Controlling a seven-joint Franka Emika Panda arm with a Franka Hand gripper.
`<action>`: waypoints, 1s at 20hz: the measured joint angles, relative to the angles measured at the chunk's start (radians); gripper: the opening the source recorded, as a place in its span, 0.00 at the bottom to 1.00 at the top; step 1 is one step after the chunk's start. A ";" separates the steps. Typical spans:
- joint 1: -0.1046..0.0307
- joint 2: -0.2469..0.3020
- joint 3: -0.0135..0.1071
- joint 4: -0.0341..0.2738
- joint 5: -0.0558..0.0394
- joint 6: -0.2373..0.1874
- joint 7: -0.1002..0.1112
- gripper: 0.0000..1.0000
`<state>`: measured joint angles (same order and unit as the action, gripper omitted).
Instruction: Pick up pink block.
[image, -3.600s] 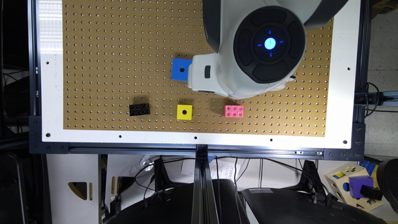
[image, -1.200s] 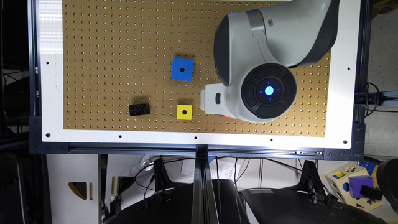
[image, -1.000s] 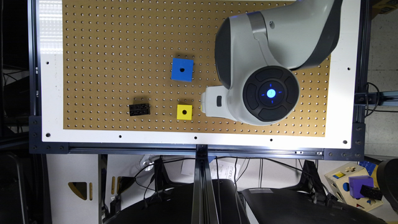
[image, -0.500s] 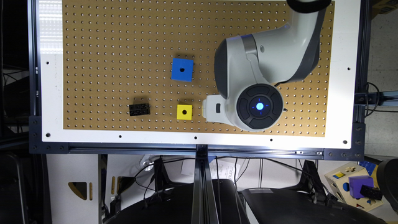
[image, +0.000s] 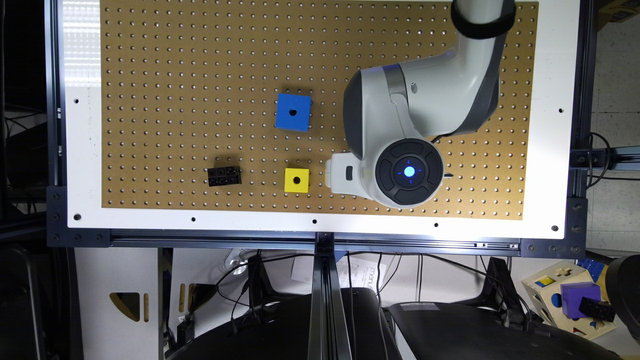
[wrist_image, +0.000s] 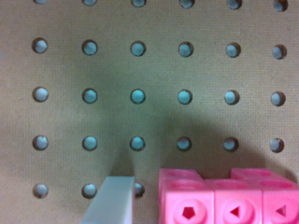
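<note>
A white robot arm (image: 425, 100) reaches over a brown pegboard desk (image: 175, 75) with a white border. Its wrist sits low over the desk's near edge, toward the exterior view's right. In the wrist view, the pink block (wrist_image: 229, 198) lies on the pegboard, and one pale finger (wrist_image: 110, 200) stands just beside its end. The jaws are open. To the exterior view's left sit a yellow cube (image: 296, 180), a black brick (image: 224, 176) and, farther back, a blue cube (image: 293, 111).
</note>
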<state>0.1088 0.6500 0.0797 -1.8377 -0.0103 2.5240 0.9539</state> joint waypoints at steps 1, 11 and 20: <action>0.000 0.000 0.000 0.000 0.0001 0.000 0.000 0.00; -0.001 0.000 0.000 0.000 0.0001 -0.001 0.000 0.00; -0.001 -0.015 -0.001 -0.001 0.0000 -0.014 0.000 0.00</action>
<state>0.1078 0.6348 0.0789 -1.8383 -0.0102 2.5103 0.9536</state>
